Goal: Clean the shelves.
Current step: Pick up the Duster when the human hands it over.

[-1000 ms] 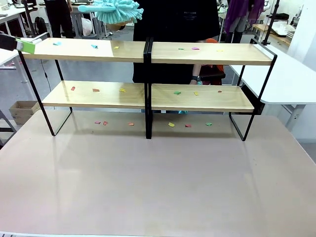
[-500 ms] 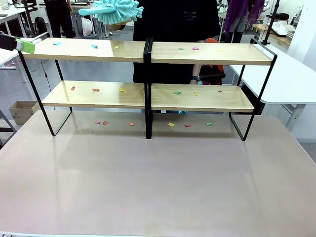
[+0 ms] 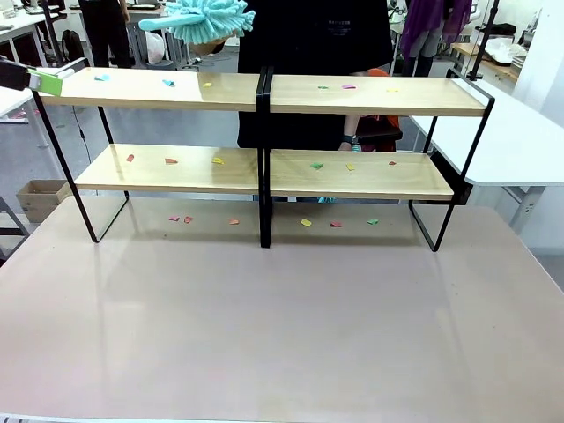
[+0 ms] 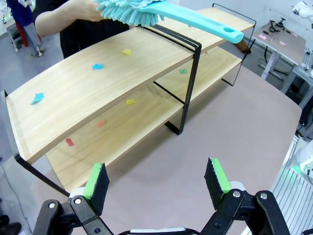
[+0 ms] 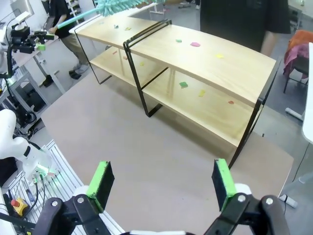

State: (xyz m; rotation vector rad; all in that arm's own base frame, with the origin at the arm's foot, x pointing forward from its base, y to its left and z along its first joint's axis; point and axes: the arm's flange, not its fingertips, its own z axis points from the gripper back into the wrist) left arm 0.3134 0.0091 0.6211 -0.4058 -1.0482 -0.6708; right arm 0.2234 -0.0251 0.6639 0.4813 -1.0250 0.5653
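Left fingers and right fingers gape empty; reaching ahead for the fluffy turquoise duster could knock the black-framed wooden shelves.

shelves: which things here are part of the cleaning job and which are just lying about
Part of the job:
- the shelves
- coloured paper scraps scattered on the boards
- teal duster held by the person, above the top board

Just lying about:
- cardboard box on the floor, left of the rack
- white side table to the right
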